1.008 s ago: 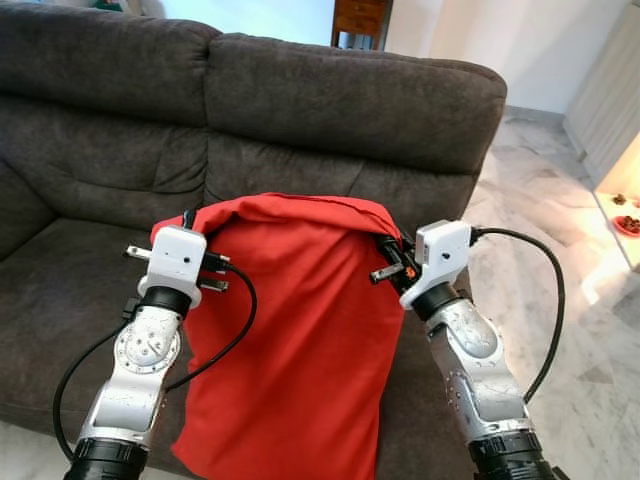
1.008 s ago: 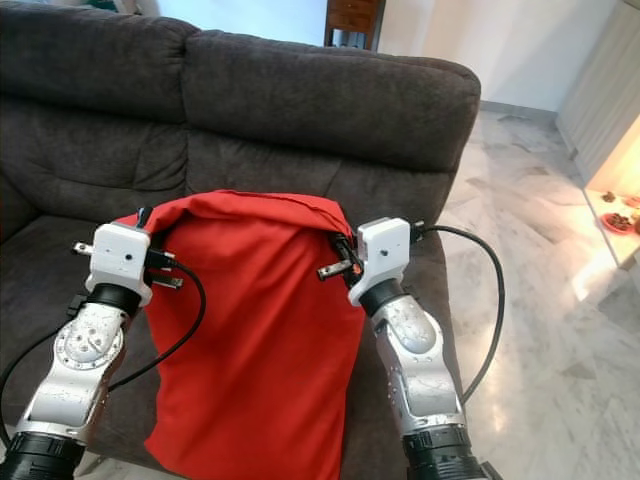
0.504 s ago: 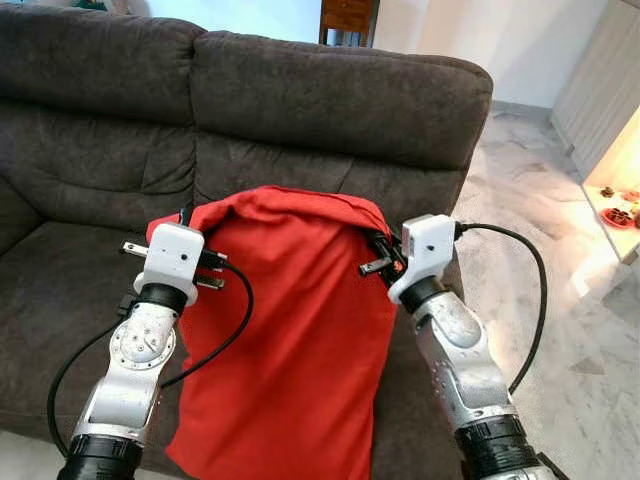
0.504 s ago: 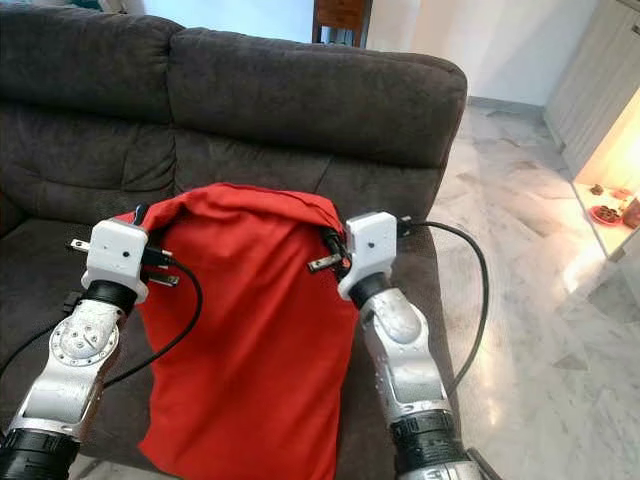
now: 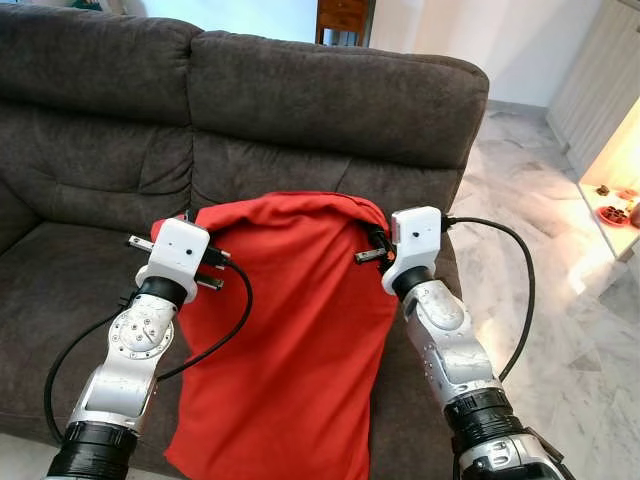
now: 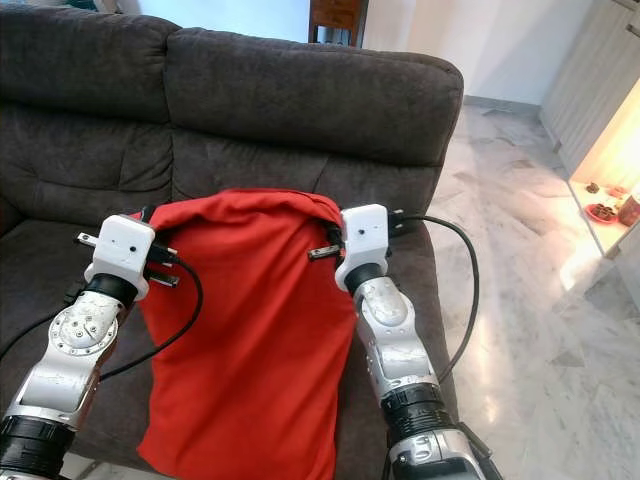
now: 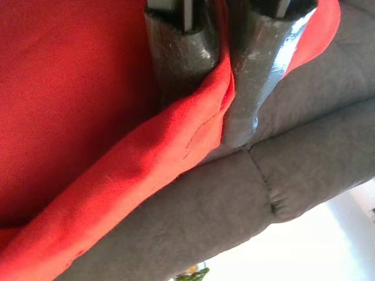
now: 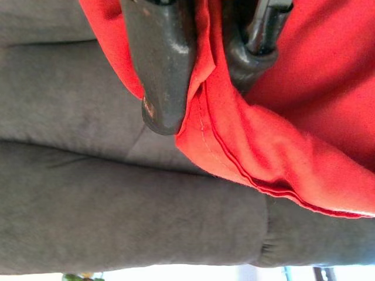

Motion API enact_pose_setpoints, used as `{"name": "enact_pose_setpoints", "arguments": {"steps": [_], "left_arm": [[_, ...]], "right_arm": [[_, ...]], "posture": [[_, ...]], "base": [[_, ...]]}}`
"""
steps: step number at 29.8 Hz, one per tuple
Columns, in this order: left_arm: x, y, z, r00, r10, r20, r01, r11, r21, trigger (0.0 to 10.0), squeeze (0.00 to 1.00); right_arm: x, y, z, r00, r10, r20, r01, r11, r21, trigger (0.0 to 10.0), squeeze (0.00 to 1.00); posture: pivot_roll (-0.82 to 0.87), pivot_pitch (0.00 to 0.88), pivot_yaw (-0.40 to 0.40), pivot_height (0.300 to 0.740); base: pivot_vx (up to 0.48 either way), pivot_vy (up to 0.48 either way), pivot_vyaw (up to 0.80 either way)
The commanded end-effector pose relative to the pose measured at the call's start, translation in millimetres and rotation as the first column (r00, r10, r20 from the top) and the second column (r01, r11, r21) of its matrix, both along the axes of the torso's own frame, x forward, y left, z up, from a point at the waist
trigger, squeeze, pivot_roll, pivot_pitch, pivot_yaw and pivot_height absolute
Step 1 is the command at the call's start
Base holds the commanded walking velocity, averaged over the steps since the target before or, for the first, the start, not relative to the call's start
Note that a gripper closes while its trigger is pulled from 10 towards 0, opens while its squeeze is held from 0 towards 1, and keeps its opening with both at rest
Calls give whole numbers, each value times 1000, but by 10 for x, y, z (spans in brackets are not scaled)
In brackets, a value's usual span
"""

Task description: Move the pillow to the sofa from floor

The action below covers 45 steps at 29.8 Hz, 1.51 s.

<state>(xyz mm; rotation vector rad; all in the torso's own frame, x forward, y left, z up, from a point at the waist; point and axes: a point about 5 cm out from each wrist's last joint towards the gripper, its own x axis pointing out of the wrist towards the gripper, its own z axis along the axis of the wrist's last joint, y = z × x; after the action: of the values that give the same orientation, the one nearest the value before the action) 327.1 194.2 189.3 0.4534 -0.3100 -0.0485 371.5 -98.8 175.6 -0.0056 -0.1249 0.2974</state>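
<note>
A red pillow (image 5: 290,330) hangs limp between my two arms in front of the dark grey sofa (image 5: 330,110). My left gripper (image 5: 186,218) pinches its upper left corner, and the wrist view has both black fingers (image 7: 181,52) closed on the red pillow (image 7: 88,117). At the upper right corner my right gripper (image 5: 375,240) is shut on the fabric, with a finger (image 8: 161,64) on each side of the pillow's seam (image 8: 217,134). The pillow's lower end hangs free in front of the sofa seat (image 5: 60,290).
A pale marble floor (image 5: 560,260) runs to the right of the sofa. A low lit shelf (image 5: 615,210) with small objects stands at the far right. A wooden cabinet (image 5: 345,20) shows behind the sofa back.
The camera has shifted slightly. Both grippers still hold the pillow's top corners, a little nearer the backrest.
</note>
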Motion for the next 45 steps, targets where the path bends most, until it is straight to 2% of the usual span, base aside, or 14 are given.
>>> {"name": "enact_pose_setpoints", "arguments": {"steps": [1, 3, 4, 5, 6, 7, 25, 26, 28, 31, 39, 42, 44, 45], "left_arm": [[20, 81, 16, 999, 36, -6, -35, 999, 29, 10000, 0], [28, 128, 12, 998, 67, -14, -67, 997, 35, 10000, 0], [34, 154, 15, 997, 82, -17, -81, 996, 37, 10000, 267], [38, 174, 20, 996, 89, -18, -88, 995, 38, 10000, 267], [45, 208, 28, 994, 103, -21, -102, 994, 41, 10000, 969], [48, 218, 28, 994, 106, -23, -105, 994, 42, 10000, 1000], [31, 237, 28, 992, 123, -16, -122, 992, 34, 10000, 1000], [27, 248, 0, 991, 129, -28, -127, 991, 38, 10000, 1000], [-3, 294, -159, 986, 139, -89, -137, 990, 21, 10000, 0], [-88, 393, -489, 966, 159, -203, -164, 986, -12, 10000, 0], [-455, 662, -1337, 824, 262, -503, -344, 936, -76, 10000, 0], [-666, 707, -1600, 764, 294, -575, -354, 935, 8, 10000, 0], [-722, 728, -1664, 746, 304, -593, -357, 934, 30, 10000, 0], [-867, 762, -1825, 705, 315, -636, -355, 932, 69, 10000, 0]], "right_arm": [[64, -154, 136, 996, -84, 35, 84, 996, 25, 10000, 0], [77, -172, 141, 994, -101, 35, 100, 995, 28, 10000, 0], [82, -176, 143, 994, -105, 34, 104, 994, 29, 10000, 275], [85, -177, 142, 994, -108, 32, 107, 994, 31, 10000, 275], [88, -178, 140, 993, -114, 29, 113, 993, 35, 10000, 973], [89, -177, 138, 993, -115, 28, 114, 993, 36, 10000, 1000], [106, -362, 131, 965, -260, 37, 259, 965, 41, 10000, 949], [105, -399, 117, 959, -283, 30, 282, 959, 42, 10000, 0], [79, -550, 3, 941, -338, -12, 338, 940, 39, 10000, 0], [-2, -833, -242, 909, -407, -90, 411, 911, 36, 10000, 0], [-501, -1762, -1041, 685, -648, -333, 644, 752, -141, 10000, 0], [-848, -2079, -1338, 537, -727, -428, 724, 658, -207, 10000, 0], [-941, -2141, -1409, 501, -742, -446, 738, 635, -227, 10000, 0], [-1180, -2258, -1589, 414, -769, -486, 749, 592, -297, 10000, 0]], "posture": [[115, 98, -55, 740], [116, 97, -56, 740], [117, 96, -56, 740], [117, 97, -56, 740], [118, 96, -55, 740], [119, 96, -55, 740], [123, 98, -59, 740], [122, 99, -60, 740], [127, 98, -61, 740], [122, 98, -56, 740], [109, 91, -37, 740], [111, 85, -27, 740], [112, 83, -22, 740], [113, 79, -15, 740]], "base": [[0, 0, 0], [0, 0, 0], [0, 0, 0], [0, 0, 0], [0, 0, 0], [0, 0, 0], [0, 0, 0], [0, 0, 0], [0, 0, 0], [0, 0, 0], [0, 0, 0], [0, 0, 0], [0, 0, 0], [0, 0, 0]]}}
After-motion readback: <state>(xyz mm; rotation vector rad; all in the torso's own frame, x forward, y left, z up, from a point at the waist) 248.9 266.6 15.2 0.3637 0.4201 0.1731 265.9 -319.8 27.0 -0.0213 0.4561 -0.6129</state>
